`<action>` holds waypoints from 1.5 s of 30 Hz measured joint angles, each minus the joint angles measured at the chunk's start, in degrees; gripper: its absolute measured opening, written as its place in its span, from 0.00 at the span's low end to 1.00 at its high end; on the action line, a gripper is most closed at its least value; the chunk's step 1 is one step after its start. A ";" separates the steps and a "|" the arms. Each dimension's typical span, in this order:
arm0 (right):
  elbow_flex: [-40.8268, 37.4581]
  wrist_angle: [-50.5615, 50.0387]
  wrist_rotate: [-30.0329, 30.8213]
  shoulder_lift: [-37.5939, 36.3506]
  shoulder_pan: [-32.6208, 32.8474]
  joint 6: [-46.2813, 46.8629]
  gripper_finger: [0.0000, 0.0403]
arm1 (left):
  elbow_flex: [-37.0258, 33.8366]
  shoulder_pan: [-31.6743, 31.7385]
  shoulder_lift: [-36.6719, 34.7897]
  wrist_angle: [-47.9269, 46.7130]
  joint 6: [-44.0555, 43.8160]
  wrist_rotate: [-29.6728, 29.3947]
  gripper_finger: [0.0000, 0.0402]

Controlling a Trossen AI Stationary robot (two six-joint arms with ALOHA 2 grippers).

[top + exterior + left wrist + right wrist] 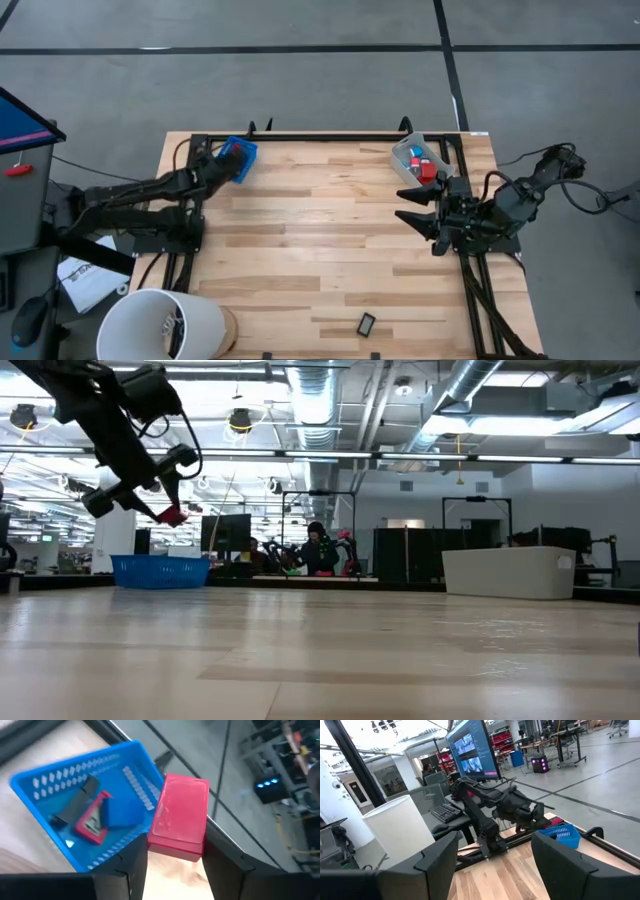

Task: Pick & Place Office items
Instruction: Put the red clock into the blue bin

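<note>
My left gripper is at the table's far left, shut on a red block, above the blue tray. In the low view the red block hangs above the tray. Inside the tray lie a black piece, a red piece with a light face and a blue block. My right gripper is open and empty at the right, beside the clear bin, which holds red and blue pieces. A black rectangle lies flat near the table's front edge. My left gripper pinches the red block by its two long sides between its two fingers, near the block's lower end. The fingers slant down from the table's left side. The block is lifted clear, above the tray's rim, its free end sticking out past the fingertips.
A large white round bucket stands at the table's front left corner. Black rails run along the table's far and side edges. Bare wood lies in the table's middle. People show far off in the room behind.
</note>
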 joint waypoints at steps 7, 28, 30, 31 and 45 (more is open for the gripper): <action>0.00 -0.02 0.00 0.02 0.02 -0.04 0.61 | 0.00 6.52 0.33 -0.19 1.87 5.75 0.40; 0.00 -0.02 0.00 0.04 0.02 -0.18 0.61 | 0.00 12.32 2.31 -3.87 1.06 12.03 0.40; 0.00 -0.04 0.00 0.04 0.02 -0.18 0.61 | 0.00 12.30 3.51 -3.60 1.00 13.02 0.40; 0.00 -0.04 0.00 0.04 0.08 -0.17 0.61 | 0.00 12.28 4.15 -3.34 1.04 13.24 0.40; 0.02 -0.04 -0.02 0.04 0.59 0.43 0.61 | 0.02 12.25 8.94 1.49 1.54 13.36 0.46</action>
